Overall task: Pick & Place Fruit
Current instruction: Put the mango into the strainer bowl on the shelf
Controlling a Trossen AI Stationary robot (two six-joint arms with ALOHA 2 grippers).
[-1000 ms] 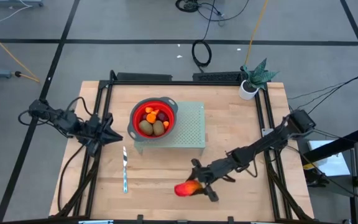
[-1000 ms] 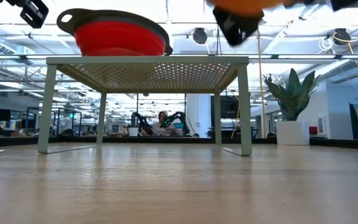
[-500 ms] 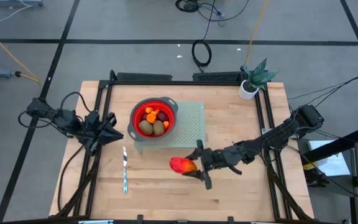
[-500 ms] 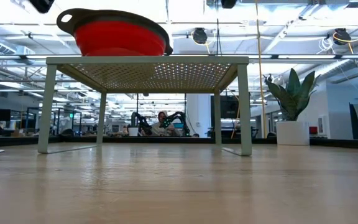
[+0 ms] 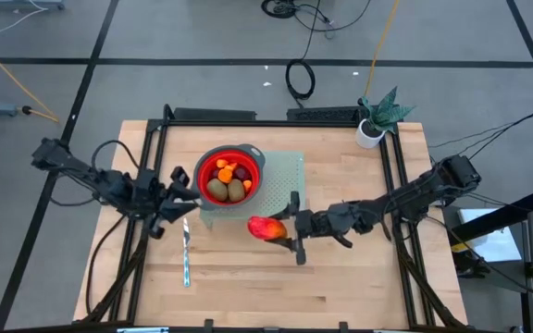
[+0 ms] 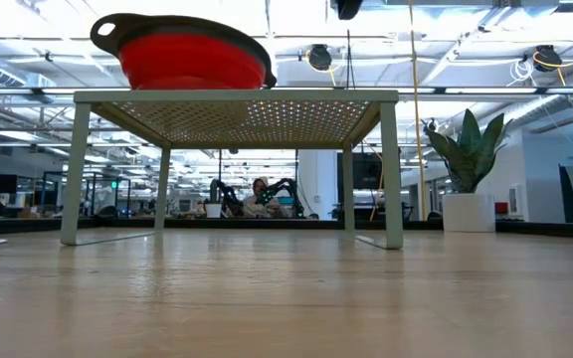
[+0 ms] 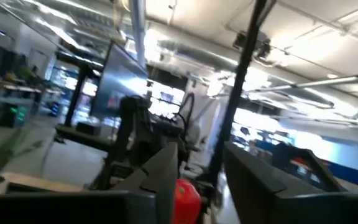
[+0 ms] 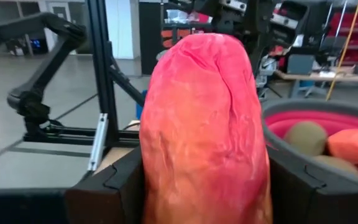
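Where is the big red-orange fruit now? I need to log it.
In the high view, the red-orange fruit is held in the right gripper, near the table's middle, just beside the red bowl.

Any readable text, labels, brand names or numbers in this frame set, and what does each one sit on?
None can be read in any view.
Red bowl, green perforated stand, knife, plant pot: no print shows.
Red-orange fruit held in the right hand: unmarked.
Left hand: no label shows.
Background screens and signs in the low and wrist views: too blurred to read.
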